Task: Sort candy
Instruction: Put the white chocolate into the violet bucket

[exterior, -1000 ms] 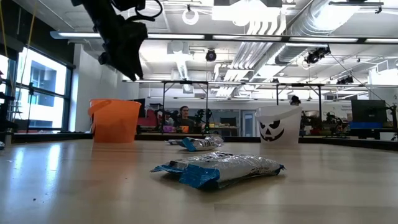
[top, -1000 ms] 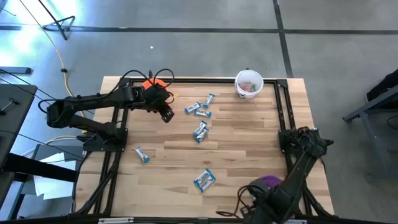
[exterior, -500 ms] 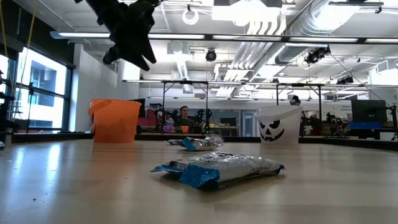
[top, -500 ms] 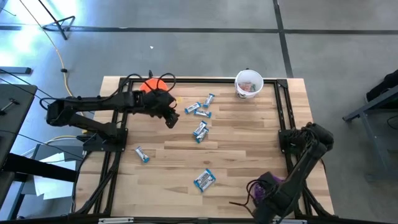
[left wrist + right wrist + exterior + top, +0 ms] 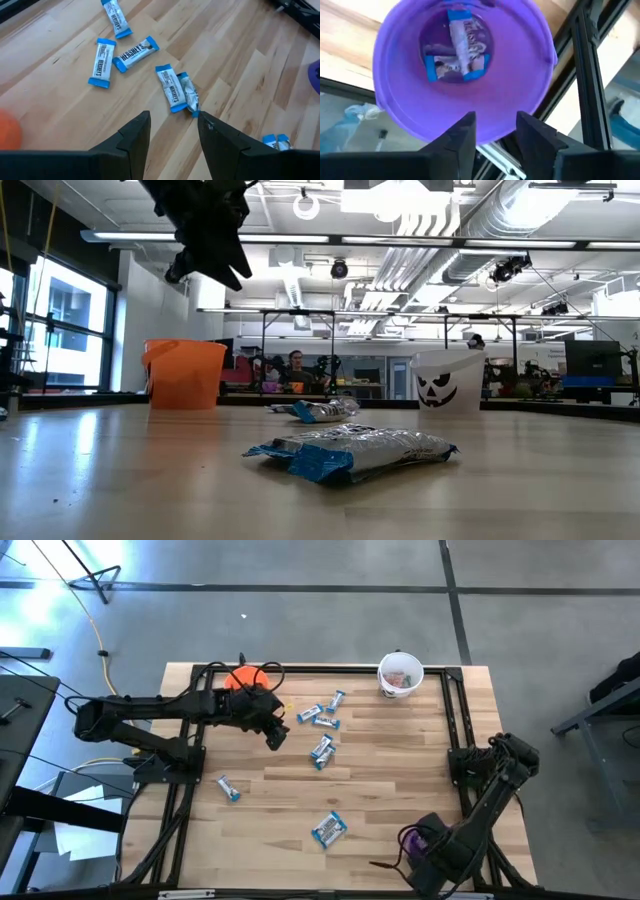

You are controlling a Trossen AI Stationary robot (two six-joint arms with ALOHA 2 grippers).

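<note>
Left gripper point(image 5: 272, 733) hangs above the table point(image 5: 400, 770), fingers parted and empty, just past the orange cup point(image 5: 240, 678). In its wrist view the nearest candy, a pair of blue-and-white wrapped bars point(image 5: 177, 92) lying touching each other, sits just ahead of the fingertips. Two more Hershey's bars point(image 5: 134, 52) and a third point(image 5: 116, 18) lie farther ahead, well apart from the pair. One bar point(image 5: 229, 788) lies off to the side, near the arm's base, and two lie side by side toward the table's near edge.

Right gripper point(image 5: 492, 131) hovers directly over the purple cup point(image 5: 520, 95), fingers spread with nothing between them. Blue-and-white candy point(image 5: 457, 47) lies at the cup's bottom, below the fingers. The white cup point(image 5: 401, 674) with some candy inside stands at the far edge, well apart from both grippers.

Risks, as judged from here:
- Left: the two touching bars could be pinched together, or one pushed aside, if the fingers come down straddling the seam between them.
- Left: flat foil wrappers on smooth wood may skid out of the closing fingers.
- Left: the arm's return swing passes close to the orange cup and could knock it.
- Right: the cup stands at the table's corner, near the frame rail; lifting away at a slant could clip the rim and tip it off.
</note>
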